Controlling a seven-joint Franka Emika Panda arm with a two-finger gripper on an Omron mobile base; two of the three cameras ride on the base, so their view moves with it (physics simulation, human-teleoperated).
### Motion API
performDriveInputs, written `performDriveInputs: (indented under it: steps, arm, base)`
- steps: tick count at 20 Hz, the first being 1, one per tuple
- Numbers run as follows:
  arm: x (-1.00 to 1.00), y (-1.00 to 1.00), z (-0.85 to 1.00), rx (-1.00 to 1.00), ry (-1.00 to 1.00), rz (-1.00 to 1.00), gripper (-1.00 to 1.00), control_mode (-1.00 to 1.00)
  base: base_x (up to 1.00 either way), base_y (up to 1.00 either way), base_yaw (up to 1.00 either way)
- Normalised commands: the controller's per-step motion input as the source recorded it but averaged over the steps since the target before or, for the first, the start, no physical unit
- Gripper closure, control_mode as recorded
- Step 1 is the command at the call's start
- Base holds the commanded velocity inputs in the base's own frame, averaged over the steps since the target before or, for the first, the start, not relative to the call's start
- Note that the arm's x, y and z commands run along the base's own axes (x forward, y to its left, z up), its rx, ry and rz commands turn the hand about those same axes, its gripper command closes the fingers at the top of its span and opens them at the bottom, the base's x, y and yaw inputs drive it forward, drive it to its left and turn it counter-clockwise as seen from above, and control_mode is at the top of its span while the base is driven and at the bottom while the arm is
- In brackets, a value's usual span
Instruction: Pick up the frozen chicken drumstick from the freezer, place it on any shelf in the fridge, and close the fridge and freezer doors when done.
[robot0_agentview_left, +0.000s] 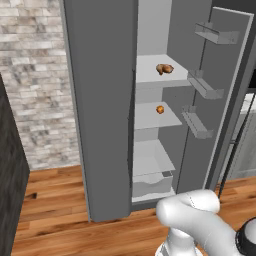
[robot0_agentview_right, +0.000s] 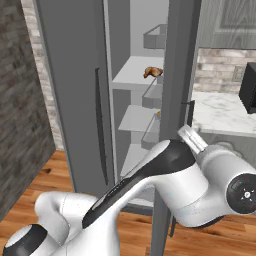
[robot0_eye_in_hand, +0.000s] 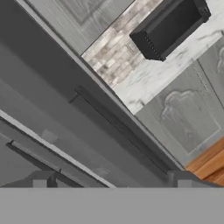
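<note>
- Near the top centre of the left base view, the frozen chicken drumstick (robot0_agentview_left: 164, 69) lies on the upper shelf (robot0_agentview_left: 150, 72) of an open pale grey compartment; in the right base view the same piece (robot0_agentview_right: 153, 72) sits at upper centre, on that shelf's right part.
- One shelf lower, a tiny orange ball (robot0_agentview_left: 160, 109) rests near the right edge of its slab.
- At the bottom of that compartment sits a pale drawer (robot0_agentview_left: 151, 183).
- To the right in the left base view, the open door (robot0_agentview_left: 220, 100) stands swung out, with three grey bins (robot0_agentview_left: 202, 86) on its inner face.
- To the left, the other door (robot0_agentview_left: 100, 110) fills the frame's middle-left as a flat dark grey panel; in the right base view its long thin handle (robot0_agentview_right: 100, 125) runs vertically.
- At the bottom of the hand view, the gripper (robot0_eye_in_hand: 111, 178) has its two tips set wide apart with nothing between them, facing a dark grey door panel with a thin handle (robot0_eye_in_hand: 118, 127).
- At the upper right of the hand view, a black microwave (robot0_eye_in_hand: 168, 27) stands on a marble counter (robot0_eye_in_hand: 175, 61).
</note>
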Motion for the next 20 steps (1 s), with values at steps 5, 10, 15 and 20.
performDriveInputs:
  steps: [5, 10, 15, 20]
  arm:
    - [0.92, -0.60, -0.52, 0.00, 0.00, 0.00, -1.00, -1.00]
    - [0.70, -0.53, -0.23, 0.03, 0.00, 0.01, -1.00, -1.00]
    - [0.64, -0.23, -0.12, 0.04, 0.00, 0.04, -1.00, -1.00]
    - [0.68, 0.00, -0.13, 0.02, 0.00, 0.06, -1.00, -1.00]
  base:
    - [0.00, 0.00, 0.00]
    - [0.00, 0.00, 0.00]
    - [0.00, 0.00, 0.00]
    - [0.00, 0.00, 0.00]
